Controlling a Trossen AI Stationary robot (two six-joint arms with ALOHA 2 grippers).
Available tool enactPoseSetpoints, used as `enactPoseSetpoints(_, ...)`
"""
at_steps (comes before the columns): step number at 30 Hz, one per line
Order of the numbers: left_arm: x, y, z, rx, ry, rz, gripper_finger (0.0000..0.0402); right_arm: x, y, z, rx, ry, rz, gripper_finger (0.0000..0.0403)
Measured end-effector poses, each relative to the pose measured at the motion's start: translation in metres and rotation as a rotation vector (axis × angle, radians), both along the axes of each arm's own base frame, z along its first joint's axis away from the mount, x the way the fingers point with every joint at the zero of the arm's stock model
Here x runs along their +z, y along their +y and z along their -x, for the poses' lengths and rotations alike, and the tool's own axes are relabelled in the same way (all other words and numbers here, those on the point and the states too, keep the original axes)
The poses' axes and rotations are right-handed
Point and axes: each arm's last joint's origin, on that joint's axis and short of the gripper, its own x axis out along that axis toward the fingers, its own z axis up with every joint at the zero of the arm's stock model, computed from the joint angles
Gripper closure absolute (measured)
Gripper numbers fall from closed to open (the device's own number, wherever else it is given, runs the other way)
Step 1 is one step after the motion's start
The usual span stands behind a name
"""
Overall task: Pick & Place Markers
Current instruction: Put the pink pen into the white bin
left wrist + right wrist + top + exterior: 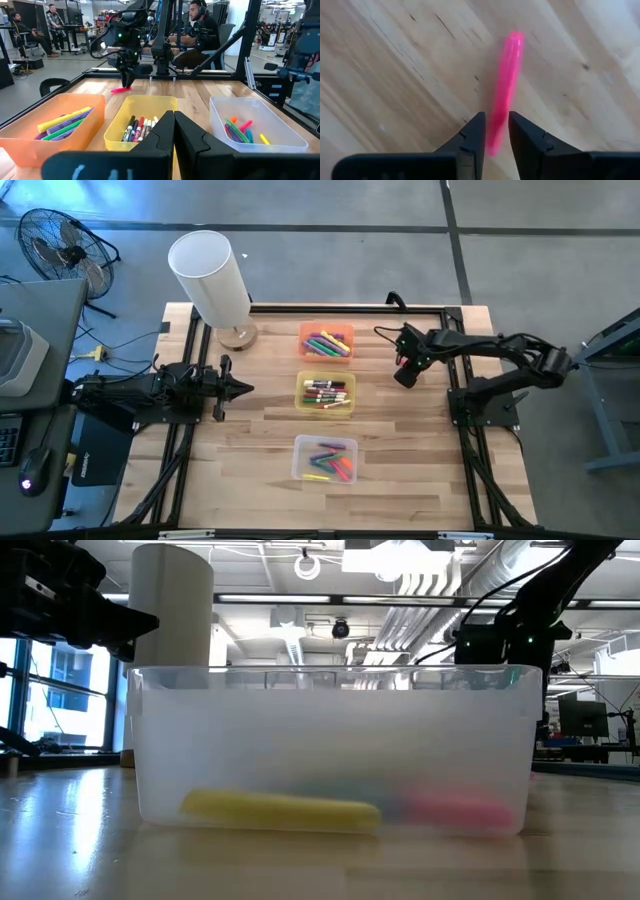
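Observation:
A pink marker [505, 80] lies flat on the bare wood to the right of the bins; the left wrist view shows it too [120, 90]. My right gripper [496, 122] hangs over it, pointing steeply down, open, with one finger on each side of the marker's near end. I cannot tell whether the fingers touch it. Other markers lie in the orange bin [326, 342], the yellow bin [326, 393] and the clear bin [325, 459]. My left gripper [240, 388] waits shut and level at the table's left side.
The three bins stand in a row down the table's middle, left of the right gripper. A white cylinder on a round wooden base [210, 280] stands at the far left. Bare wood surrounds the pink marker. People sit beyond the table's right side.

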Motion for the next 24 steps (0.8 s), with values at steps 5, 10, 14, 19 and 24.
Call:
enactPoseSetpoints(5,0.0,0.0,0.0,0.0,0.0,0.0,0.0401,-0.017,-0.003,-0.004,-0.014,0.054,-0.033,0.0338)
enactPoseSetpoints(10,0.0,0.0,0.0,0.0,0.0,0.0,0.0401,-0.024,-0.005,-0.008,-0.031,0.067,-0.062,0.0369)
enactPoseSetpoints(14,0.0,0.0,0.0,0.0,0.0,0.0,0.0401,-0.018,-0.004,-0.007,-0.011,0.041,-0.042,0.0377)
enactPoseSetpoints(19,0.0,0.0,0.0,0.0,0.0,0.0,0.0401,0.012,-0.003,-0.006,0.008,-0.065,0.016,0.0378)
enactPoseSetpoints(24,0.0,0.0,0.0,0.0,0.0,0.0,0.0401,0.058,0.001,-0.014,0.062,-0.118,0.07,0.0378)
